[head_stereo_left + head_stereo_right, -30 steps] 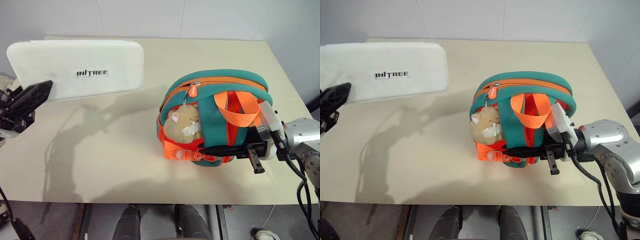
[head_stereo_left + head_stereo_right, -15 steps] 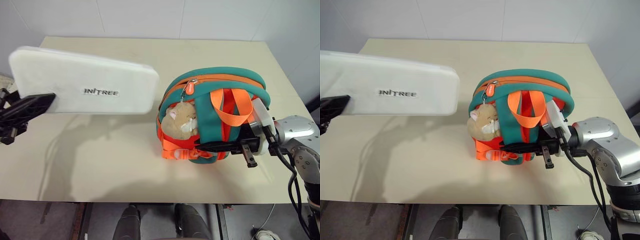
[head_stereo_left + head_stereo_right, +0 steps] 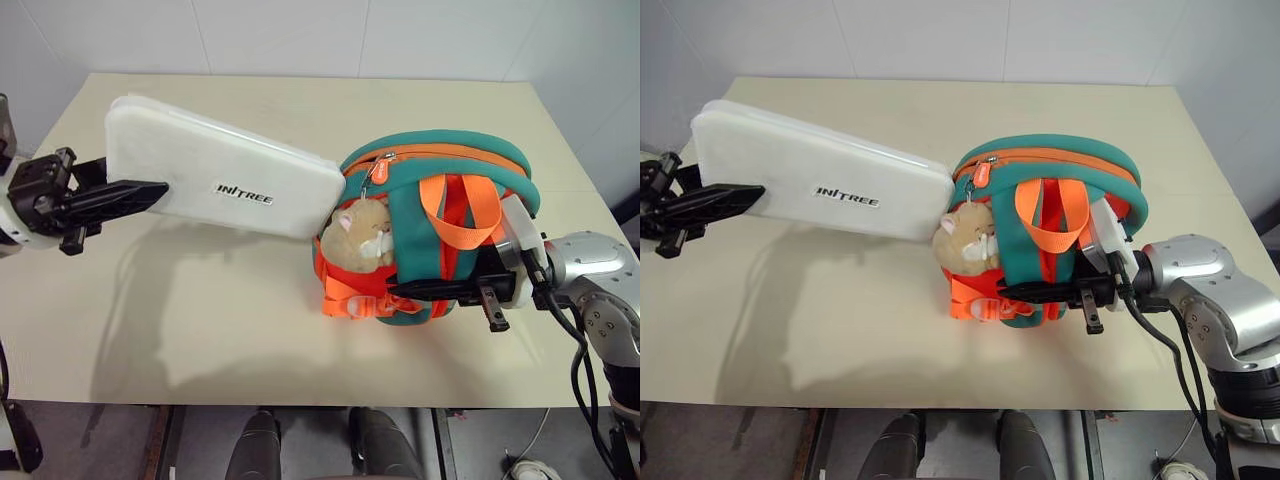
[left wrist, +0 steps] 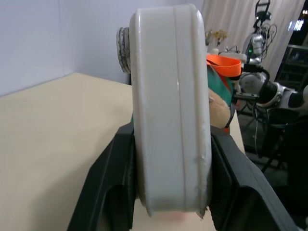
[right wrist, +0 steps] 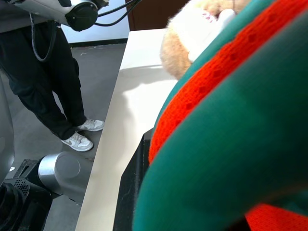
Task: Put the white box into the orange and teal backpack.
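On the right half of the cream bench stands the orange and teal backpack, upright on its base with its teal-edged top arching over a red-orange body, bright orange webbing looping down its front and a tan plush animal hanging at the side that faces the bench's middle. Beside the zipper pull the bag's top seam runs along under the teal rim; whether it stands open cannot be told from the head views. At the bag's lower right side the right claw is clenched on the orange and teal backpack, its black fingers pressed against the teal and orange fabric near the base, and the right wrist view shows that fabric lying right over one dark finger. Left of the bag, the white box is lifted clear of the bench and casts a broad shadow below; it lies slanted, its dark lettering facing up, and its far rounded corner reaches to the backpack's near side, just above the plush animal and just beside the zipper pull, touching or nearly so. The left claw is grasping the white box at its outer end, one black finger on each broad face, as the left wrist view makes plain. A person's dark-trousered legs and white sneakers stand on the floor beyond the bench's edge in the right wrist view.
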`<state>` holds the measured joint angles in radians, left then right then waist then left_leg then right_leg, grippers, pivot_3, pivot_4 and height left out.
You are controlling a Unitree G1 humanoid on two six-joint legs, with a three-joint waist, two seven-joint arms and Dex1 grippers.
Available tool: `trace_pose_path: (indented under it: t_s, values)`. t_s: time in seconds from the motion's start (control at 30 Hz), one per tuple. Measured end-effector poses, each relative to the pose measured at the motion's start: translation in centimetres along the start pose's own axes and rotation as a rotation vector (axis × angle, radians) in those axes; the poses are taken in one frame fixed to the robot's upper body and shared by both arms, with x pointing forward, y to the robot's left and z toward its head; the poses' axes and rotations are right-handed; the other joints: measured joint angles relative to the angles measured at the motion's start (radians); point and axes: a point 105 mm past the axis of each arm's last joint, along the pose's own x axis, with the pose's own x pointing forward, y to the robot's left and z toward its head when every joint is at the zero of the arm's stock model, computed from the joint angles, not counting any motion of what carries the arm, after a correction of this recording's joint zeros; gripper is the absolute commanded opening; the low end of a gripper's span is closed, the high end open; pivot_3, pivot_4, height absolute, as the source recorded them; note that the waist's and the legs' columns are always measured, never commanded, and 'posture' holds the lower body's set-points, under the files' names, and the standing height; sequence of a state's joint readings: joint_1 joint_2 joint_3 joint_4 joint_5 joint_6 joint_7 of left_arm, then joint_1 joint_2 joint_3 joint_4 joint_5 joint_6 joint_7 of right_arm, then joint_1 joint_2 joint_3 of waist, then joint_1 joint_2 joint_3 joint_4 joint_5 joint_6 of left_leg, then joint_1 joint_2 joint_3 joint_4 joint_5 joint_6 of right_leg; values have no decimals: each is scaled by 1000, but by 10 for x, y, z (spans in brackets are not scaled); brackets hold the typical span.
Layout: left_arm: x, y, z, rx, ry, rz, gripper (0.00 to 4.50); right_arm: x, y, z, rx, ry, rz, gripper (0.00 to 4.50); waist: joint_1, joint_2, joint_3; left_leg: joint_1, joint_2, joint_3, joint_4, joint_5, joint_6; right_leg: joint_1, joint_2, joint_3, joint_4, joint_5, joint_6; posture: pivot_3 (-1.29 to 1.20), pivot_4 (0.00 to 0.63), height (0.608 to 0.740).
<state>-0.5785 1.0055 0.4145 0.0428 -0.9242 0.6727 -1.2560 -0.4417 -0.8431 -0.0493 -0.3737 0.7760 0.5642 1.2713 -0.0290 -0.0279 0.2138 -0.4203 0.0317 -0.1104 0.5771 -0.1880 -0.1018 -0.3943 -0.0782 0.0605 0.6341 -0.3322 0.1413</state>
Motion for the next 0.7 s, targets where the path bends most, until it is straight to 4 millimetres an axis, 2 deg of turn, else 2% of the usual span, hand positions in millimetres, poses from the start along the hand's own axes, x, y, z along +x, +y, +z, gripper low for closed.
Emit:
trace_pose_path:
  t_s: [0.33, 0.7]
  values:
    - [4, 6, 16, 77, 20, -35, 1514, -1, 3, -2, 9, -3, -5, 0, -2, 0, 0, 0, 0, 0, 1, 0, 0, 0, 0, 0, 3, 0, 0, 0, 150, 740]
    - [18, 6, 9, 84, 41, -97, 1514, -2, 3, -2, 4, -5, -4, 0, 0, 0, 0, 0, 0, 0, 3, 0, 0, 0, 0, 0, 4, 0, 0, 0, 150, 740]
